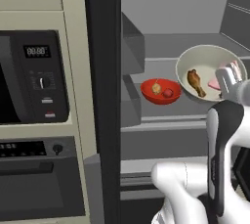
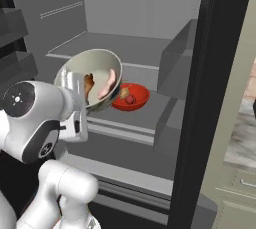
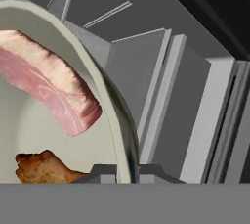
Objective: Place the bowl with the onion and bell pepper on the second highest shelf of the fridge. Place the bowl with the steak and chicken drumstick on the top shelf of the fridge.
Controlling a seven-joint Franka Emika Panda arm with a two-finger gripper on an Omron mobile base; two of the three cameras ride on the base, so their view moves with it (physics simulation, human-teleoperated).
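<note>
The glossy red bowl [image 1: 160, 100] [image 2: 140, 98] rests on a grey fridge shelf [image 1: 146, 111] [image 2: 145, 115], the second slab down, holding the tan onion [image 1: 156, 88] [image 2: 124, 93] and a small red bell pepper [image 1: 168, 93] [image 2: 131, 99]. A pale cream bowl [image 1: 210, 59] [image 2: 95, 68] [image 3: 29, 135] hangs tilted in front of the shelves, to the right of the red bowl. In it lie the chicken drumstick [image 1: 196, 82] [image 2: 90, 84] [image 3: 41, 168] and the pink steak [image 1: 215, 85] [image 2: 107, 84] [image 3: 49, 91]. My gripper [image 1: 226, 74] [image 2: 75, 80] [image 3: 124, 171] is shut on its rim. The top shelf [image 1: 195, 47] [image 2: 120, 48] lies bare.
The fridge's black door edge [image 1: 102, 96] stands left of the opening, and the open door [image 2: 220, 73] with grey door bins [image 2: 175, 58] is on the right. A black microwave [image 1: 29, 76] and oven [image 1: 34, 179] sit in the cabinet to the left.
</note>
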